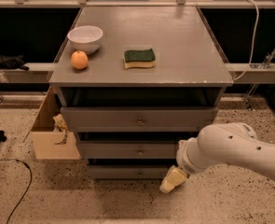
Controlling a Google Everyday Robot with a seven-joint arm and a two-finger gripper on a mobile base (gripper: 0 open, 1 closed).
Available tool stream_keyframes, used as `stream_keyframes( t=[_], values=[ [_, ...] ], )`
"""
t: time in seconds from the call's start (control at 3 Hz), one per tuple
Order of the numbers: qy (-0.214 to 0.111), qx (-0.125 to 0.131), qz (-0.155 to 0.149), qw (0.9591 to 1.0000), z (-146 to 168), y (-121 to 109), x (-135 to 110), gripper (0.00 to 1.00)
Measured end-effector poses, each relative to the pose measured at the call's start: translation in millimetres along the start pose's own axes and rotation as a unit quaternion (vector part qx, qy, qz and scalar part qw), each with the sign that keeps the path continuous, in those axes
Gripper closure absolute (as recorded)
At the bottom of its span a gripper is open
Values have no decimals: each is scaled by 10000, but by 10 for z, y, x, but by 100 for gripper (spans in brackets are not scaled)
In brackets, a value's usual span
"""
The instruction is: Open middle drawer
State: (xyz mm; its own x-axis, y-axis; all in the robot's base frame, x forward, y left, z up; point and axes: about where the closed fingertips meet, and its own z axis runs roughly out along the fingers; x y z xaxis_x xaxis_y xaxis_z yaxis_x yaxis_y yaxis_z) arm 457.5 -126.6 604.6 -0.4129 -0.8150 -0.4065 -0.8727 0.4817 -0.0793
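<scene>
The middle drawer (110, 150) appears shut in the grey cabinet (183, 45), between the top and bottom drawers. The gripper (173, 180) hangs low at the cabinet's near right, just below that drawer's right end; I cannot tell how far open it is. On top sit a white bowl (85, 37), an orange (79, 59) and a sponge (139, 58).

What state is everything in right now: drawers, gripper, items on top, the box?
middle drawer: looks shut, knob untouched.
top drawer: looks shut.
bottom drawer: looks shut.
gripper: low, in front of the bottom drawer's right end, off the middle knob.
bowl: upright, looks empty.
orange: whole, beside the bowl.
sponge: flat, green side up.
cardboard box: on the floor, flap open.
</scene>
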Motion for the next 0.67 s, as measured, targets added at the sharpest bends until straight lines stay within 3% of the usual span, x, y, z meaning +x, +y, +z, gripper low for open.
stream_keyframes(
  t=[0.67],
  values=[
    [222,-175,-48,9996,40,177,-11,0]
  ],
)
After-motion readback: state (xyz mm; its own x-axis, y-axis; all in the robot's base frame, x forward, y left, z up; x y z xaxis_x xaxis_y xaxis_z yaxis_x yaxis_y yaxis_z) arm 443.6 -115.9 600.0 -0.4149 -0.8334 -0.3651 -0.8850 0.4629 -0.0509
